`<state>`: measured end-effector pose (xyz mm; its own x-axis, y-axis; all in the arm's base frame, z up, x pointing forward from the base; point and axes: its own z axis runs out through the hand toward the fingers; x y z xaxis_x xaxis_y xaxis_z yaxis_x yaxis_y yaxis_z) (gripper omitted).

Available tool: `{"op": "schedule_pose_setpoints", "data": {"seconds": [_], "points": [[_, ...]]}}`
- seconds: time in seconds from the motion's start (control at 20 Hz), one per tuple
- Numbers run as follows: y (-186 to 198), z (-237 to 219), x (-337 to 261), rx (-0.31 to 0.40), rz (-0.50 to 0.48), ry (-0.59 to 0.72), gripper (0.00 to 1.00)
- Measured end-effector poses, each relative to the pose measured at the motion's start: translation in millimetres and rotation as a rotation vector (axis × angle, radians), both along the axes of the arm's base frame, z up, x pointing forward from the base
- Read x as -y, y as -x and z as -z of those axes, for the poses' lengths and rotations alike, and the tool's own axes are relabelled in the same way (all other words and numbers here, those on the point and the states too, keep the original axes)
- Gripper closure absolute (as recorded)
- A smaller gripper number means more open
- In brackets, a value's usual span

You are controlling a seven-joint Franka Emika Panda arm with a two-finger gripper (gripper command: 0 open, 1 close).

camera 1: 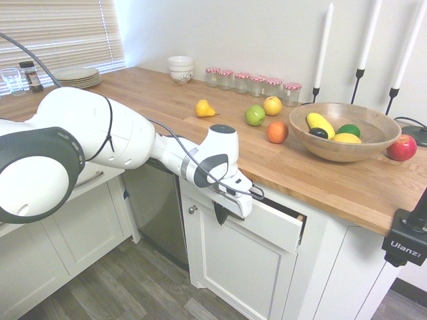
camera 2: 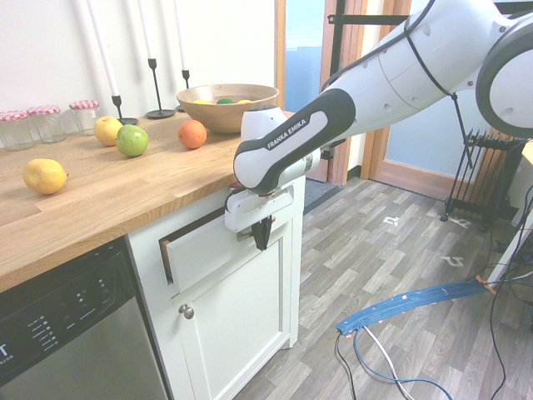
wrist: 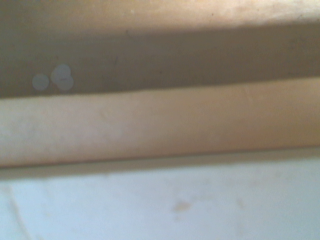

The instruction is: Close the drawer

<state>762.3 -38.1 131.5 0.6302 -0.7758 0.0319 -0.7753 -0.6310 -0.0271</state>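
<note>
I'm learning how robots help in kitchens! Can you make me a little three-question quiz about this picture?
1. True or false: the drawer is fully shut.
2. Which is it? The claw is A) wide open, B) shut, in front of the drawer's white face.
3. What color is the fruit lying on the counter right beside the wooden bowl, by its far end from the arm?

Key:
1. False, a dark gap shows behind its front.
2. B.
3. Red, the apple.
</note>
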Motion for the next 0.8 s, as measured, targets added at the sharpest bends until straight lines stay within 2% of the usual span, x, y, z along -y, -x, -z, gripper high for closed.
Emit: {"op": "schedule_pose_setpoints", "data": {"seconds": [0.1,0.15,0.8], "points": [[-1.7,0.1,0.2,0.002,0.000,0.000,1.00],[-2.1,0.4,0.4,0.003,0.001,0.000,0.00],[0.2,0.7,-4.5,0.020,0.004,0.002,0.00]]}}
